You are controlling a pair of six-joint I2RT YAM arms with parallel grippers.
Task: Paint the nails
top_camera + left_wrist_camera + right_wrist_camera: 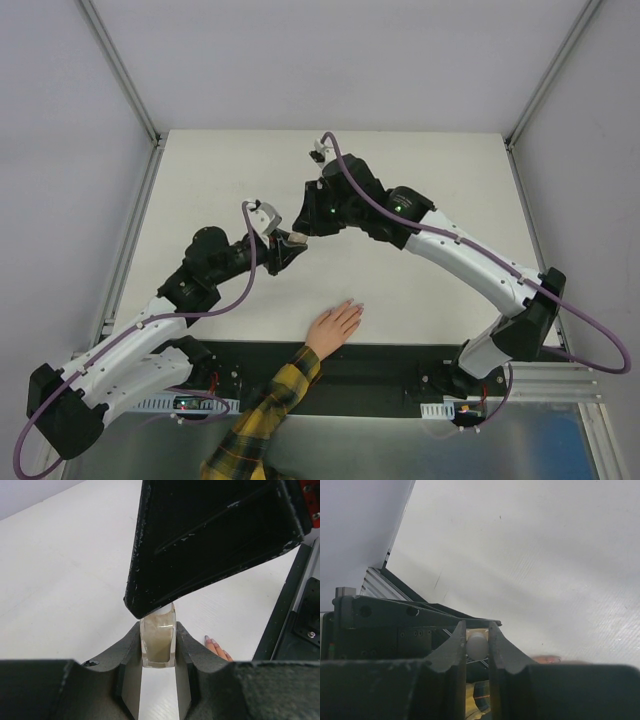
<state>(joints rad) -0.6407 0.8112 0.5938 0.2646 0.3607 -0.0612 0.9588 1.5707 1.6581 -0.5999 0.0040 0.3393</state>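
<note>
Left pincer [158,630] clamps a small beige bottle [158,647], likely polish, while the right pincer [477,630] at the bottle's top grips its white cap [477,646]: uncapping, apparently. Next, a twist and straight lift seem needed. The nails [210,641] lie on a hand [335,325] well apart, toward the arms' bases. No writing is legible.
</note>
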